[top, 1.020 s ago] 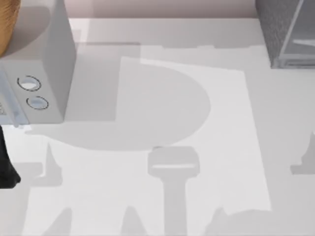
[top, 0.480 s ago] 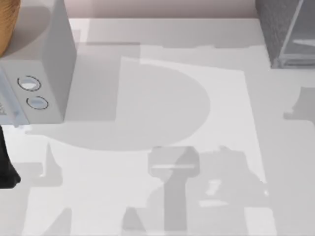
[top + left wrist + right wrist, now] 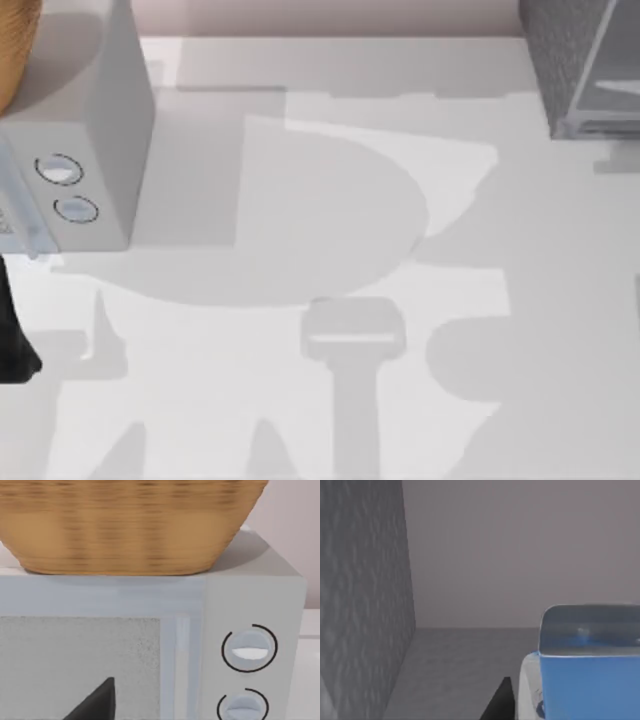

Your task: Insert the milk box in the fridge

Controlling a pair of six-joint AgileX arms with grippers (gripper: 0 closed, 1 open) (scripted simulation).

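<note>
The milk box (image 3: 590, 680), blue with a pale glossy top, sits very close in the right wrist view. My right gripper (image 3: 560, 715) is shut on it, and one dark finger (image 3: 501, 702) shows against its side. The fridge (image 3: 362, 605) rises right beside it as a dark grey speckled wall. In the top view the fridge (image 3: 580, 65) stands at the far right corner with its paler door panel. My left gripper (image 3: 97, 702) is parked in front of the microwave, and its dark arm (image 3: 12, 340) shows at the table's left edge.
A light grey microwave (image 3: 90, 140) with two round dials (image 3: 60, 170) stands at the far left, also close in the left wrist view (image 3: 250, 650). A woven basket (image 3: 130, 525) rests on top of it. The white tabletop (image 3: 330, 400) carries broad grey shadows.
Shadows on the right half of the table have shifted, one sliding along the right edge toward the fridge. The left arm and the microwave have not moved.
</note>
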